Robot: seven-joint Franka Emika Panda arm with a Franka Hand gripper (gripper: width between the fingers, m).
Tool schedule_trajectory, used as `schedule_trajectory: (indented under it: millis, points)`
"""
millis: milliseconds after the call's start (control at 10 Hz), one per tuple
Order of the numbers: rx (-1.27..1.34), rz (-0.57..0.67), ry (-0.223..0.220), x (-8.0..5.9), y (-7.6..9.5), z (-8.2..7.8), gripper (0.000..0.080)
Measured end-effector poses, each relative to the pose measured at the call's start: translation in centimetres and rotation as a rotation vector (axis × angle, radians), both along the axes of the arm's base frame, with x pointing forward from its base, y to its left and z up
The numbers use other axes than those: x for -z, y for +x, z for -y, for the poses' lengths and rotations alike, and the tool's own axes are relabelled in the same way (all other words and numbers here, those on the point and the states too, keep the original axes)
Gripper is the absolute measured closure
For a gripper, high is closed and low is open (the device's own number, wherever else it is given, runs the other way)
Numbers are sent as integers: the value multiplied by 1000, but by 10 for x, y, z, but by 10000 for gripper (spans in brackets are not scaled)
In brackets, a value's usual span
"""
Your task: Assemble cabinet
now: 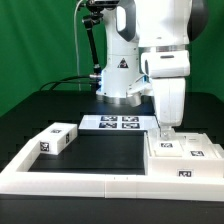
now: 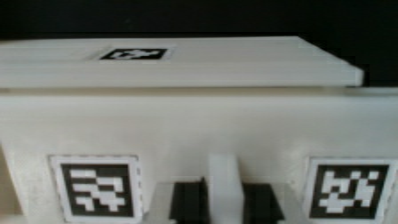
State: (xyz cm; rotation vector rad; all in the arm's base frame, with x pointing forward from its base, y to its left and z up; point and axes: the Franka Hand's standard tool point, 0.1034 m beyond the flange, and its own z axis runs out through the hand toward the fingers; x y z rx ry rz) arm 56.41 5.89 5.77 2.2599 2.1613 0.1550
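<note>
Bright, even light; the wrist view renders the cabinet softly blurred.

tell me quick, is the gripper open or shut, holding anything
gripper: down at the cabinet; it is nearly shut, most likely gripping something

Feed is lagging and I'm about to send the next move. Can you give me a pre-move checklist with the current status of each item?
1. Tool positioned at the cabinet: ok. It hangs low over the cabinet's side towards the exterior view's left.
2. Tool open or shut: nearly shut. The wrist view shows dark fingers either side of a white ridge, and they are most likely gripping it.
3. Loose white block clear of the arm: ok. It lies well apart, at the exterior view's left.
4. Marker board uncovered: ok.
5. Cabinet tags visible to the wrist camera: ok, though blurred.
</note>
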Motion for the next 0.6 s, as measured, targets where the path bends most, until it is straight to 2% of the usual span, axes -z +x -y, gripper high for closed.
schedule_trajectory:
  millis: [200, 600]
  points:
    - [6, 5, 3, 0, 14, 1, 726]
    - [1, -21, -8, -1, 23, 0, 725]
